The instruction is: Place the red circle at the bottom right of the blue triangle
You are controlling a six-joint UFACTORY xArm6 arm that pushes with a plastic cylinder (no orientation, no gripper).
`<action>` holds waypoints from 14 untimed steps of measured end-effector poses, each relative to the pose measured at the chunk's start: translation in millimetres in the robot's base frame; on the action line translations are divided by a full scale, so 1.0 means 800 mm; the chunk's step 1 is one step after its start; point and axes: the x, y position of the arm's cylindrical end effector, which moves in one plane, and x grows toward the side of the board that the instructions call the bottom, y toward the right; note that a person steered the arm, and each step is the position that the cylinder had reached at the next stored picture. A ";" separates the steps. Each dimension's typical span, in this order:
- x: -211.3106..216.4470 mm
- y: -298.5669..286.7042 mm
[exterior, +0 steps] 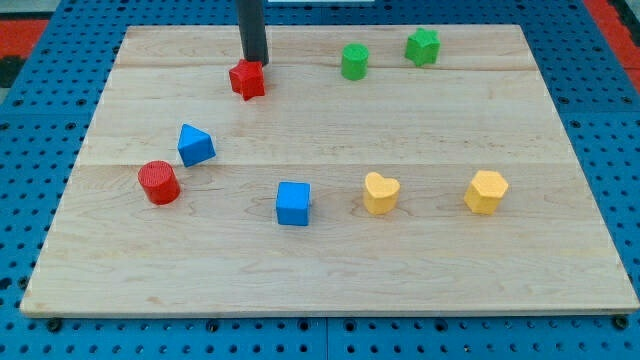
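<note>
The red circle (pixel 159 182) is a short red cylinder at the view's left on the wooden board. The blue triangle (pixel 195 145) sits just up and to the right of it, with a small gap between them. My tip (pixel 255 62) is near the view's top, touching or just behind the upper edge of a red star-shaped block (pixel 247 79). The tip is far from the red circle and the blue triangle, up and to their right.
A blue cube (pixel 293 203) lies at centre bottom. A yellow heart (pixel 380 193) and a yellow hexagon (pixel 486 192) lie to its right. Two green blocks (pixel 354 61) (pixel 422 46) sit at the top right. The board's left edge (pixel 70 180) is close to the red circle.
</note>
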 end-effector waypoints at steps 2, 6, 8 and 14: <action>-0.057 0.198; 0.014 0.375; 0.058 0.374; 0.239 0.024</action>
